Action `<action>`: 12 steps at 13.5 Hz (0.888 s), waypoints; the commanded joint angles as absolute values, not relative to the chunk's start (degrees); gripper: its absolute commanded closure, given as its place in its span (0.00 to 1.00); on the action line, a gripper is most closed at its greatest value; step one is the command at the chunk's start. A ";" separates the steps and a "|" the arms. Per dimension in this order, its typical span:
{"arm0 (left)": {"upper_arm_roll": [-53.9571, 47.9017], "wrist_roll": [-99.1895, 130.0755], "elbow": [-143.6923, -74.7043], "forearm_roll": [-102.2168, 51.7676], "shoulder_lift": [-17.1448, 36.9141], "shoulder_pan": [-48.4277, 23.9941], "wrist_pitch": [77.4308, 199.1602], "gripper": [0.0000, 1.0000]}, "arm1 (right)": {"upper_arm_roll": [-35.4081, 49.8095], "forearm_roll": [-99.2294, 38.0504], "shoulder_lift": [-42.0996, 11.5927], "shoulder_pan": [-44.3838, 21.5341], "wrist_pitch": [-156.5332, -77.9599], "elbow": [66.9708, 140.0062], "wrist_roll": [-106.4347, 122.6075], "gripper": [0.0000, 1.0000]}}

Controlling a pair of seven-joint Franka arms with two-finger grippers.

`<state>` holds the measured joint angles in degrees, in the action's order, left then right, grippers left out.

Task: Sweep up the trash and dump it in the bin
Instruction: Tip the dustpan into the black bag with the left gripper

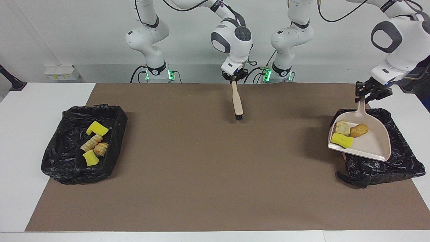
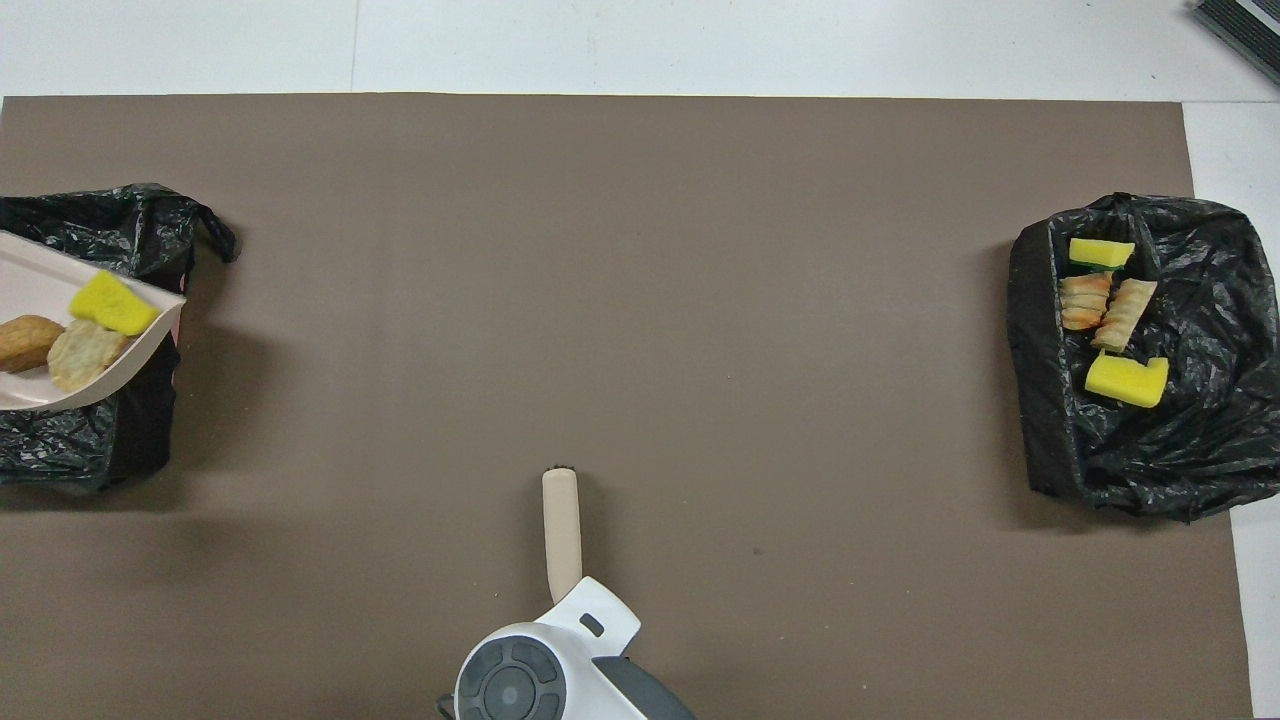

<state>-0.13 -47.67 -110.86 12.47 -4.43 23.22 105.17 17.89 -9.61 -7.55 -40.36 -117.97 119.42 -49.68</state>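
1. The left gripper is clamped on the handle of the dustpan and holds it in the air over the bin at the left arm's end of the table. My guess is it's parked there so the load can just slide off into the liner
2. Three bits of trash ride in the pan: a yellow sponge chunk, a pale bready lump and a brown one. The pan looks close to level with the handle up toward the gripper, which is probably why nothing has spilled yet, so the dump itself isn't done
3. The other four scraps already sit in the second bin at the right arm's end, two yellow and two striped tan ones
4. The right gripper is shut on the brush handle, brush hanging bristles down over the brown mat close to the robots. It's waiting well out of the way
5. Pose-wise, the left arm is stretched out sideways with its wrist above the bin, while the right arm is tucked back near its base
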 commanded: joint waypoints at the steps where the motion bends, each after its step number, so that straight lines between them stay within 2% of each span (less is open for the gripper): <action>1: -0.44 -52.36 -105.05 24.30 -0.63 23.20 104.59 1.00 | 17.67 -10.81 -6.86 -40.78 -120.23 121.11 -51.41 1.00; 4: -0.26 -56.07 -99.15 35.91 4.30 22.42 104.85 1.00 | 17.67 -10.81 -7.03 -40.87 -123.22 122.96 -51.76 1.00; 8: -0.88 -56.16 -98.79 45.93 4.66 21.54 106.52 1.00 | 17.67 -10.81 -7.21 -40.52 -123.66 123.40 -51.77 1.00; 12: -0.88 -56.25 -93.00 52.56 7.73 16.62 104.15 1.00 | 17.67 -10.90 -7.47 -40.17 -123.92 123.40 -51.59 0.99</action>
<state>-1.53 -55.43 -97.34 50.51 5.25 19.21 106.00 17.42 -9.79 -7.77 -40.55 -122.24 122.54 -50.36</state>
